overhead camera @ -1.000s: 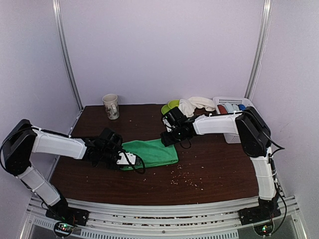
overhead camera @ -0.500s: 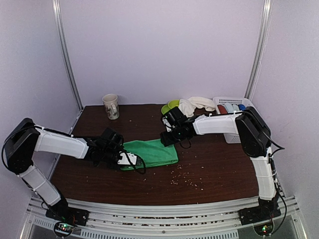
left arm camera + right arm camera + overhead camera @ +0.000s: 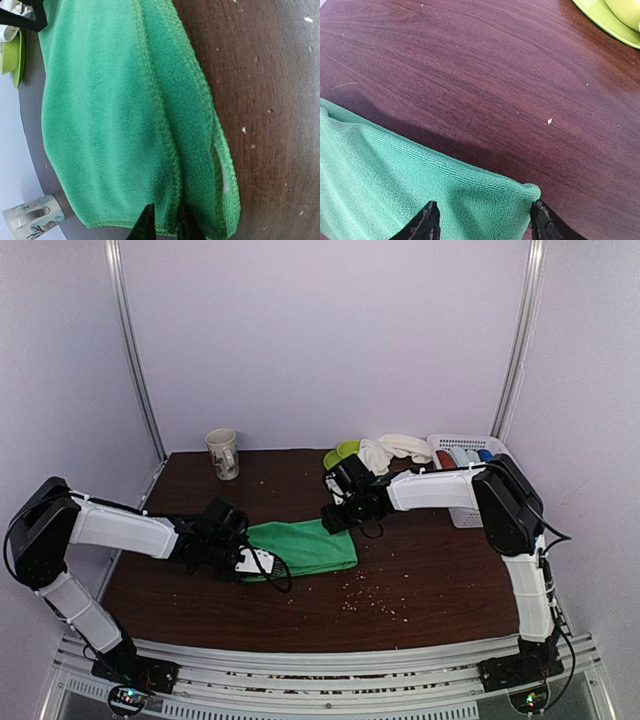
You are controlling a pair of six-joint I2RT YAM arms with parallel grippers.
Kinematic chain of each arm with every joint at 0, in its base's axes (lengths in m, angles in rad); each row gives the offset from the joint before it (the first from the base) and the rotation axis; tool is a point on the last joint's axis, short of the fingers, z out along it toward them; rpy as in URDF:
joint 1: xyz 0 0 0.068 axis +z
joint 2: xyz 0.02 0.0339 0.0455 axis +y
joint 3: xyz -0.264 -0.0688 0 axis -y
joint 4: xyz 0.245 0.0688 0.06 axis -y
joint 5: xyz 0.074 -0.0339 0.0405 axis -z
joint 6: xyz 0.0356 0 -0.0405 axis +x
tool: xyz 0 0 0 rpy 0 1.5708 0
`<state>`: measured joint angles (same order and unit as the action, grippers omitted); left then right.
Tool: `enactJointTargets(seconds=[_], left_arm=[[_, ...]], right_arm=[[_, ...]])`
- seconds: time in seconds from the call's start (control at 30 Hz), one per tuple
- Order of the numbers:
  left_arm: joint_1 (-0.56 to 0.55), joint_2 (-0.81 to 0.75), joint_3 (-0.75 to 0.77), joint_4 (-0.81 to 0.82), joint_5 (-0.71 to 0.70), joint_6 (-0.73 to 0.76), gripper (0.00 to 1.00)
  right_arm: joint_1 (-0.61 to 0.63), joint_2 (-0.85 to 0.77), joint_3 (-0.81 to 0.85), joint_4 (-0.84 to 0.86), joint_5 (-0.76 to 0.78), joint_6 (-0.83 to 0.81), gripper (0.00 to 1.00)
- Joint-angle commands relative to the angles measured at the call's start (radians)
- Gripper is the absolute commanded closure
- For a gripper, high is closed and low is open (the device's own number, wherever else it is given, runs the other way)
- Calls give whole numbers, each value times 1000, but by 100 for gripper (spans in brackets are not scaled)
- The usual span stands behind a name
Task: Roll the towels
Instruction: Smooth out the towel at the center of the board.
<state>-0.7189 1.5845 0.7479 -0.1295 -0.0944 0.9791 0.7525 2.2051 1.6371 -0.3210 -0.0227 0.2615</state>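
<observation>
The left gripper (image 3: 166, 226) has its fingers almost together, pinching a raised fold at the hem of the green towel (image 3: 115, 110). The rest of that towel runs flat away from the fingertips. It is doubled over, with one long hem ridge leading straight out from the pinch. The mug (image 3: 32, 220) stands off the cloth, to the left of the fingertips in the wrist view.

The right gripper (image 3: 485, 224) has its fingers spread wide with nothing clamped. It straddles a corner of the green towel, which lies flat on the table (image 3: 470, 60) between the two fingertips. The tip of the corner sits just inside the right-hand finger in that view. Bare wood lies ahead of the gripper. The green plate (image 3: 612, 22) is further ahead and to the right.

In the top view the grippers sit at opposite ends of the green towel. The left one is at the end nearest its own arm and the right one is at the far corner.

The cream-white towel (image 3: 395, 448) is bunched up beyond the right gripper, apart from both grippers. It rests against the green plate, next to the white basket (image 3: 455, 439) that holds rolled towels (image 3: 462, 454).

Crumbs (image 3: 365, 595) are scattered on the table on the near side of the green towel.
</observation>
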Motion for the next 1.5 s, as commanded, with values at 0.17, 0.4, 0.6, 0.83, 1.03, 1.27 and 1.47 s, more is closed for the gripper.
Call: enactJointTargets(seconds=[0.17,0.4,0.6,0.83,1.03,1.27,1.47], left_arm=[[5,52,24,29,-23,-2,95],[4,33,52,23,-18,-32,100],[5,-1,104,-20,12,-78,100],[5,-57,108,-91,53,-69,100],[5,-117,84,-154,107,-53,100],[5,-138,50,-187,109,-32,100],[4,-135,20,-191,84,-11,100]], right_arm=[[1,-9,-11,10,-3,4,38],[1,-6,-12,12,-5,2,38],[2,-2,-15,10,-2,5,38],[1,-2,-18,5,17,4,38],[0,4,1,-2,42,10,37],[-3,13,30,-22,93,24,37],[-6,39,43,-47,126,21,37]])
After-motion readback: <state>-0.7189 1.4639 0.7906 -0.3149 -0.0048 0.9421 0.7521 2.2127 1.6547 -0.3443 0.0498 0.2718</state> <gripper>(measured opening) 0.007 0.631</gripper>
